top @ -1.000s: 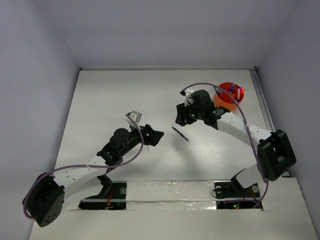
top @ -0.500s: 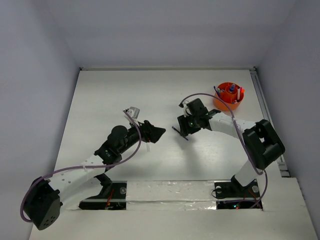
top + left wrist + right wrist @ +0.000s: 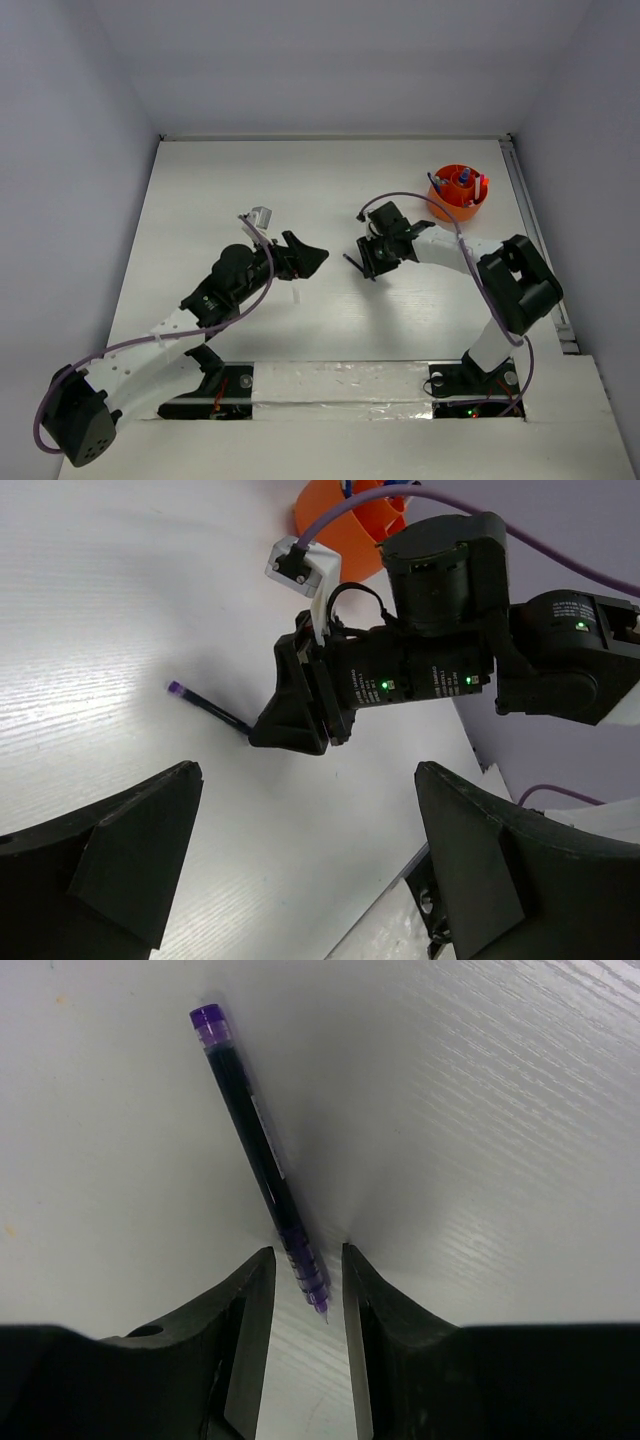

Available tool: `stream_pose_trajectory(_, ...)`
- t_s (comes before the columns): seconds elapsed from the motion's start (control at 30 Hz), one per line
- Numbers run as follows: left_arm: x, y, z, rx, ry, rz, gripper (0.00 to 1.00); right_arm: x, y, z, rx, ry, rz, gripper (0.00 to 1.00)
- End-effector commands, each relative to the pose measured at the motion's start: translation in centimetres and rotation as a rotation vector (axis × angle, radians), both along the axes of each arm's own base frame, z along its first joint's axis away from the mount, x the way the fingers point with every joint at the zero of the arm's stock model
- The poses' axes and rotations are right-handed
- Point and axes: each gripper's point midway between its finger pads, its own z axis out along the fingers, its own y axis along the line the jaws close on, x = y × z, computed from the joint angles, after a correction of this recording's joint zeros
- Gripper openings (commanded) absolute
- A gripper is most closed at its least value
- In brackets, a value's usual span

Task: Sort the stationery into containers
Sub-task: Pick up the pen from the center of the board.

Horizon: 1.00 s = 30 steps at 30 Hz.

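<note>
A dark pen with a purple cap point(image 3: 262, 1160) lies flat on the white table, also seen as the pen point(image 3: 352, 262) and the pen point(image 3: 205, 706). My right gripper point(image 3: 307, 1252) is down at the table, its jaws either side of the pen's tip end with a small gap on each side, so it is open and narrow. The right gripper point(image 3: 372, 262) sits mid-table. My left gripper point(image 3: 315, 258) hovers wide open just left of the pen, holding nothing. The orange cup point(image 3: 440, 207) at the back right holds several stationery items.
The table's right edge rail point(image 3: 528, 215) runs close to the right of the cup. Purple cables loop over both arms. The right arm's body point(image 3: 440, 670) fills the space in front of my left gripper point(image 3: 308, 770). A taped strip point(image 3: 340, 380) runs along the near edge.
My right gripper has come down and toward the pen, then narrowed its jaws around the tip end. The left arm has raised its gripper a little.
</note>
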Motion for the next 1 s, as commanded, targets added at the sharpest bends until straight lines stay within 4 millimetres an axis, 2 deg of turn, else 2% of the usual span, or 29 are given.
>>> stream_pose_trajectory(0.0, 0.7, 0.2, 1.8, -0.042, 0.016, 0.043, 0.86, -1.5, -1.2, -2.0, -0.106, 0.068, -0.045, 0.38)
stream_pose_trajectory(0.03, 0.7, 0.0, 1.7, -0.047, 0.027, 0.04, 0.88, -1.6, -1.4, -2.1, -0.116, 0.073, -0.056, 0.38)
stream_pose_trajectory(0.13, 0.6, -0.7, 1.4, -0.042, 0.042, 0.009, 0.91, -1.6, -1.2, -2.0, -0.118, 0.063, -0.045, 0.27)
stream_pose_trajectory(0.2, 0.8, -1.1, 0.8, -0.032, 0.058, 0.001, 0.92, -1.5, -0.8, -1.6, -0.095, 0.054, -0.031, 0.13)
stream_pose_trajectory(0.3, 0.8, -1.6, 0.3, -0.058, 0.061, -0.026, 0.92, -1.3, 0.3, -0.6, -0.038, 0.036, 0.012, 0.0)
stream_pose_trajectory(0.43, 0.9, -1.6, -0.5, -0.06, 0.079, -0.033, 0.92, -1.1, 2.6, 1.9, 0.095, -0.014, 0.088, 0.0)
stream_pose_trajectory(0.47, 0.8, -1.6, -0.7, -0.057, 0.084, -0.034, 0.91, -0.8, 3.3, 3.3, 0.147, -0.05, 0.109, 0.0)
stream_pose_trajectory(0.6, 1.2, -1.4, -0.9, -0.065, 0.091, -0.027, 0.87, -2.0, 6.0, 8.0, 0.339, -0.098, 0.244, 0.0)
stream_pose_trajectory(0.7, 1.4, -1.6, -1.1, -0.08, 0.105, -0.034, 0.84, -2.4, 7.0, 10.7, 0.421, -0.136, 0.303, 0.0)
stream_pose_trajectory(0.83, 1.7, -2.1, -1.4, -0.09, 0.114, -0.043, 0.78, -3.3, 8.1, 13.1, 0.495, -0.159, 0.365, 0.0)
stream_pose_trajectory(0.97, 2.4, -2.5, -1.5, -0.097, 0.116, -0.046, 0.77, -4.0, 8.9, 14.1, 0.524, -0.171, 0.413, 0.0)
